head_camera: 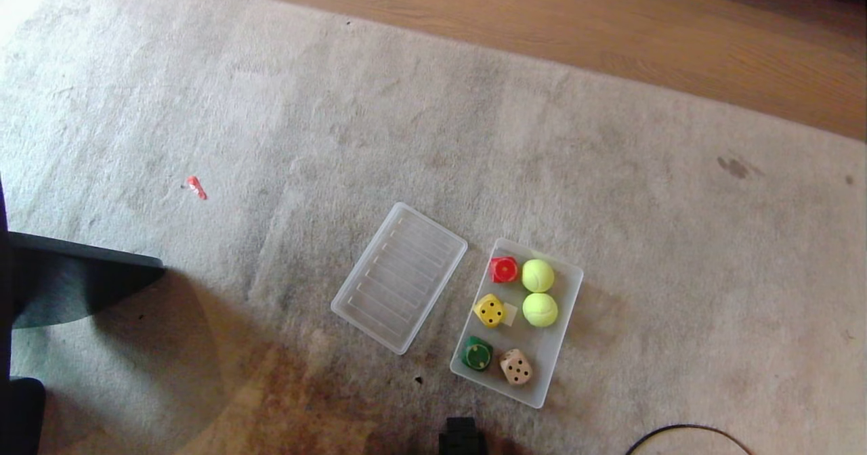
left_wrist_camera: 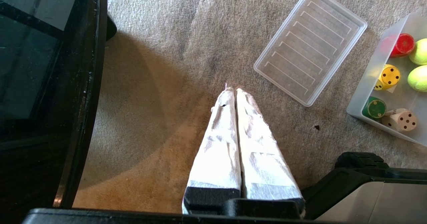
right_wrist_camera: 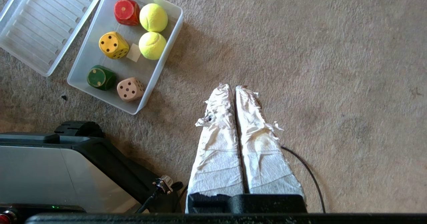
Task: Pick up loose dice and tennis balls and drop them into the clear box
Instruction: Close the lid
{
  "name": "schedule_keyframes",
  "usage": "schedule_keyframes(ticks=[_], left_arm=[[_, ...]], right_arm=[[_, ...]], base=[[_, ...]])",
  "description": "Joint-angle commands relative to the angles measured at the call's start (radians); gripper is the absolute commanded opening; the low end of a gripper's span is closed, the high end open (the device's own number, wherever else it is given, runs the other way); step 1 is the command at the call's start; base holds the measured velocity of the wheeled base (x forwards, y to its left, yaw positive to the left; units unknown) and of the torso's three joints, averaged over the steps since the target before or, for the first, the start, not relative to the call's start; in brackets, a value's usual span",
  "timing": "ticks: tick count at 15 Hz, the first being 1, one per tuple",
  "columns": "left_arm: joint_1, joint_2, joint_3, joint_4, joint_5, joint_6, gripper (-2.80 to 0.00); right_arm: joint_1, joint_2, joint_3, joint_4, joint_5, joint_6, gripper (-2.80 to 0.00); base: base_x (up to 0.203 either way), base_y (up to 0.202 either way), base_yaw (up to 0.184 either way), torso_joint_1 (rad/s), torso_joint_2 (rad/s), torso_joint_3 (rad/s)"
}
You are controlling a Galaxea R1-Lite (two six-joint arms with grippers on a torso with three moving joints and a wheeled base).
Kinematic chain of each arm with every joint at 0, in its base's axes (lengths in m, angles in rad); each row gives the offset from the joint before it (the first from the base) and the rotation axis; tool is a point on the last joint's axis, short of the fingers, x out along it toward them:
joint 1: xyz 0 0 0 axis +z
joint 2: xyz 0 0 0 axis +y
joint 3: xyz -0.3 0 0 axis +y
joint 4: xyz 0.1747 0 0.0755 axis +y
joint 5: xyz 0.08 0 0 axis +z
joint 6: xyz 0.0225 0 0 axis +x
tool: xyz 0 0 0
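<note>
The clear box (head_camera: 567,319) (right_wrist_camera: 83,74) (left_wrist_camera: 363,94) lies on the grey carpet. Inside it sit a red die (head_camera: 504,269) (right_wrist_camera: 126,11), a yellow die (head_camera: 490,310) (right_wrist_camera: 113,45), a dark green die (head_camera: 477,353) (right_wrist_camera: 100,77), a tan die (head_camera: 516,366) (right_wrist_camera: 130,89) and two tennis balls (head_camera: 538,275) (head_camera: 540,309) (right_wrist_camera: 153,17) (right_wrist_camera: 152,45). My left gripper (left_wrist_camera: 233,90) hangs shut over bare carpet, apart from the box. Shut as well, my right gripper (right_wrist_camera: 233,87) hovers over carpet beside the box. Both hold nothing, and neither shows in the head view.
The flat ribbed lid (head_camera: 399,277) (left_wrist_camera: 310,45) (right_wrist_camera: 43,24) lies on the carpet beside the box. A dark furniture edge (head_camera: 68,286) (left_wrist_camera: 80,94) stands at the left. My base (right_wrist_camera: 66,170) and a black cable (right_wrist_camera: 303,164) are close by. Wooden floor (head_camera: 609,28) runs beyond the carpet.
</note>
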Motion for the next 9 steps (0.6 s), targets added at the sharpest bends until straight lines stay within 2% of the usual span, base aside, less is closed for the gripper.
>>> schedule_keyframes(ticks=[1,9], left_arm=[[0.0,0.0,0.0,0.0,0.0,0.001,-2.8],[0.0,0.0,0.0,0.0,0.0,0.001,-2.8]], right_arm=[[0.0,0.001,0.0,0.001,0.0,-0.001,-2.8],[0.0,0.003,0.0,-0.001,0.0,-0.007,-2.8]], base=[[0.0,0.0,0.0,0.0,0.0,0.0],[0.0,0.0,0.0,0.0,0.0,0.0]])
